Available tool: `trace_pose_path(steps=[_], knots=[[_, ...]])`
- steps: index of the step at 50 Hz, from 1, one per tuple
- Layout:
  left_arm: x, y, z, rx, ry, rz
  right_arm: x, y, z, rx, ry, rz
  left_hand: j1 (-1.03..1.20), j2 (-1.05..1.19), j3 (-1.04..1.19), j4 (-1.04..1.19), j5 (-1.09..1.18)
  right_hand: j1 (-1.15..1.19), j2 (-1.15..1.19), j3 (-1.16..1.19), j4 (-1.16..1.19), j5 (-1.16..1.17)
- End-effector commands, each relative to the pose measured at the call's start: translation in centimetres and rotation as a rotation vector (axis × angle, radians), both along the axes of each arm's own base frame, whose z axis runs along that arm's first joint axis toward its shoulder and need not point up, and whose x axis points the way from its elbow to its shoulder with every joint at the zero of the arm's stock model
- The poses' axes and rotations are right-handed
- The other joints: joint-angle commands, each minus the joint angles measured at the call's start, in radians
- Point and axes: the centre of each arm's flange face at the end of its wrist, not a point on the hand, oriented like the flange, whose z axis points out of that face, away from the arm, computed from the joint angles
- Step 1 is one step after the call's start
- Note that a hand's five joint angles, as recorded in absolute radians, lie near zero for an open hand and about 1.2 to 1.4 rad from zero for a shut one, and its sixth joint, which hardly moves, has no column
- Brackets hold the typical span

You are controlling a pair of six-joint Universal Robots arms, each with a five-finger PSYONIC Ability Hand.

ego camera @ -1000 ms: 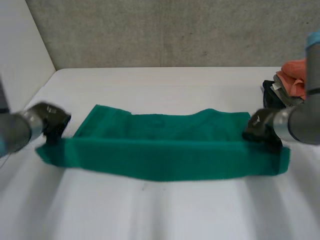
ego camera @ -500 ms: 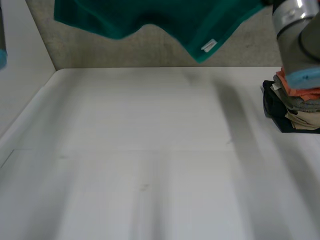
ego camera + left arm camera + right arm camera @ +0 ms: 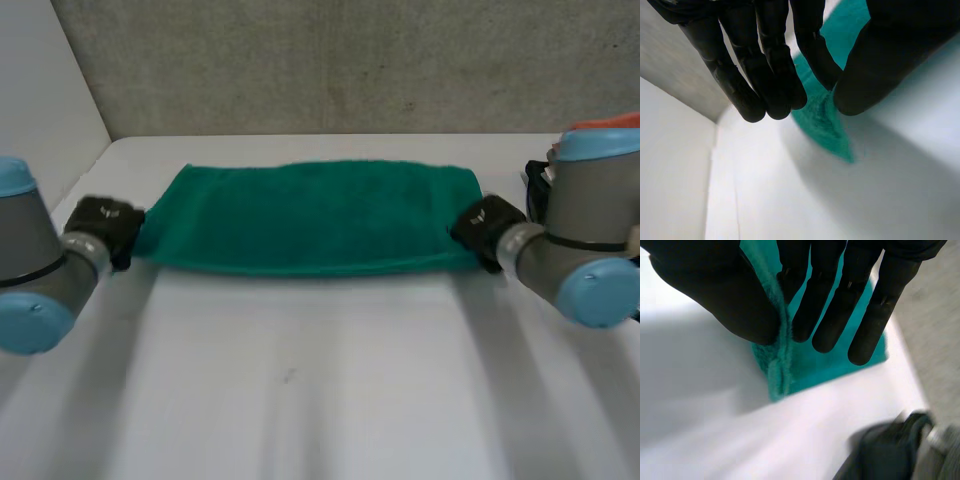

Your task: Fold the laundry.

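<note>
Step as I read it: setting down the doubled green towel (image 3: 320, 215) before the next fold. The near half of the counter (image 3: 320, 390), lower frame, was bare, so there was room to work. The left hand (image 3: 108, 228) sat mid-left and the right hand (image 3: 483, 228) mid-right, one at each short end of the towel. The towel lay as a wide band across the upper middle of the frame.

Left wrist view: the towel corner ran up between the thumb and the straight, close-set fingers (image 3: 772, 75). It was pinched and looked raised a little off the counter. Right wrist view: the thumb (image 3: 715, 295) pressed the doubled edge against the fingers, so that end was pinched too.

To do it well, my take: keep both ends level and taut, and lay the edges square. Let go only once the cloth lies flat, then carry one end over to the other with corners matched. The near edge looked slightly bowed, worth smoothing first.

Around: a pile of folded clothes (image 3: 600, 124) sat at the right edge, just behind the right arm (image 3: 585, 250). The elbow could knock it on a swing. The white side wall (image 3: 40, 90) at upper left and the grey wall (image 3: 350, 60) at the far end were both apart from the towel
</note>
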Motion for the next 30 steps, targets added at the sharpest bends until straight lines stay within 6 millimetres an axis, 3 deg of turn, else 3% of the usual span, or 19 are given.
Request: trace_pose_path(steps=[1,4,7,11,15,20,24,30], knots=[[2.6,9.1,1.1,0.322,-0.24,-0.068,-5.2,7.7,2.9,0.336,0.195,-0.006,0.23,0.198,0.206,0.197,0.226,0.263,0.217,0.205,0.199,0.187],[3.5,12.4,1.6,0.44,-0.341,-0.131,-7.0,10.2,3.6,0.447,0.275,0.036,0.23,0.198,0.206,0.197,0.226,0.263,0.217,0.205,0.199,0.187],[4.2,12.2,1.9,0.397,-0.393,-0.164,-7.3,10.1,3.3,0.429,0.303,0.08,0.23,0.198,0.206,0.197,0.226,0.263,0.217,0.205,0.199,0.187],[4.4,9.3,3.1,0.23,-0.454,-0.181,-6.1,8.0,2.1,0.308,0.291,0.092,0.23,0.198,0.206,0.197,0.226,0.263,0.217,0.205,0.199,0.187],[1.8,5.9,3.5,0.096,-0.411,-0.191,-4.3,5.1,1.0,0.178,0.21,0.033,0.23,0.198,0.206,0.197,0.226,0.263,0.217,0.205,0.199,0.187],[-1.5,0.3,4.1,-0.035,-0.279,-0.103,-2.3,-0.1,0.0,-0.027,0.051,-0.074,0.23,0.198,0.206,0.197,0.226,0.263,0.217,0.205,0.199,0.187],[-3.9,-2.9,3.6,-0.092,-0.238,-0.078,-1.7,-2.9,-0.7,-0.144,0.028,-0.138,0.23,0.198,0.206,0.197,0.226,0.263,0.217,0.205,0.199,0.187],[-6.1,-5.3,1.8,-0.103,-0.246,-0.067,-1.1,-4.9,-1.6,-0.219,0.035,-0.156,0.23,0.198,0.206,0.197,0.226,0.263,0.217,0.205,0.199,0.187]])
